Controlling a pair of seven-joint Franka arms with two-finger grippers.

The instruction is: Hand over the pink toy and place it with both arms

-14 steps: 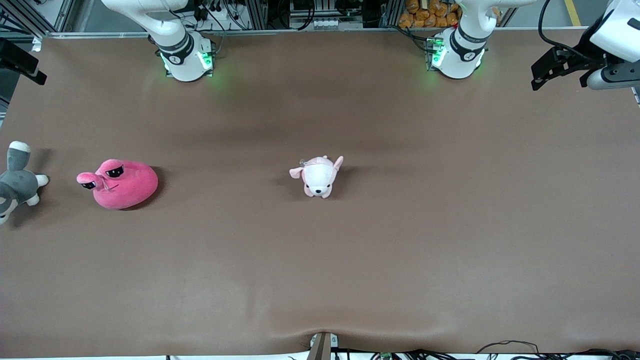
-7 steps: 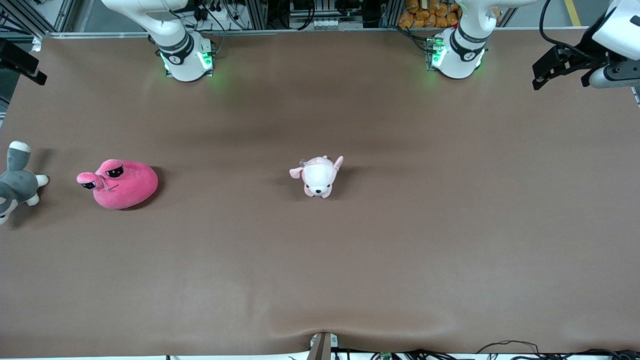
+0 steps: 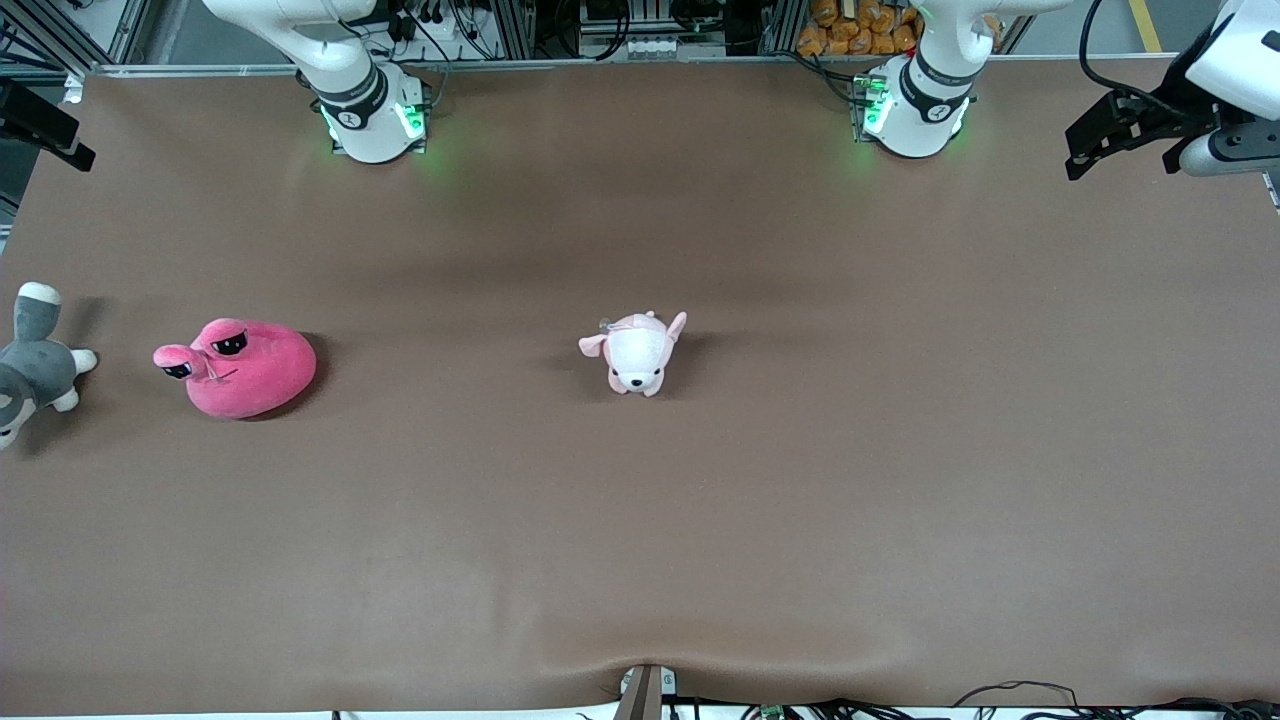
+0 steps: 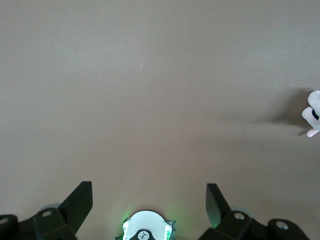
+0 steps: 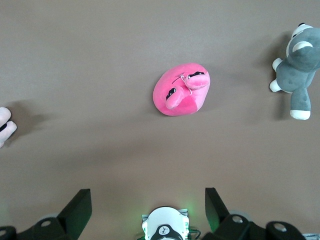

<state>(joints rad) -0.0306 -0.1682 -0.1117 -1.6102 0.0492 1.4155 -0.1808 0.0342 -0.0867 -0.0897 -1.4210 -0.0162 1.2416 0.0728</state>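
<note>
The pink toy [image 3: 240,367] lies on the brown table toward the right arm's end, eyes facing the grey plush. It also shows in the right wrist view [image 5: 182,90]. My right gripper [image 5: 148,192] is open and empty, held high above the table near its own base [image 3: 370,110], well apart from the toy. It shows at the front view's edge [image 3: 60,135]. My left gripper [image 4: 149,192] is open and empty, high over the table near its base [image 3: 915,105]. It shows at the front view's other edge [image 3: 1085,150].
A small pale pink-and-white dog plush [image 3: 637,352] sits mid-table. A grey-and-white plush animal [image 3: 35,360] lies at the table's edge at the right arm's end, beside the pink toy. The brown table [image 3: 800,500] is bare elsewhere.
My left gripper has hardly moved in the front view. The toys and the right arm have not visibly moved.
</note>
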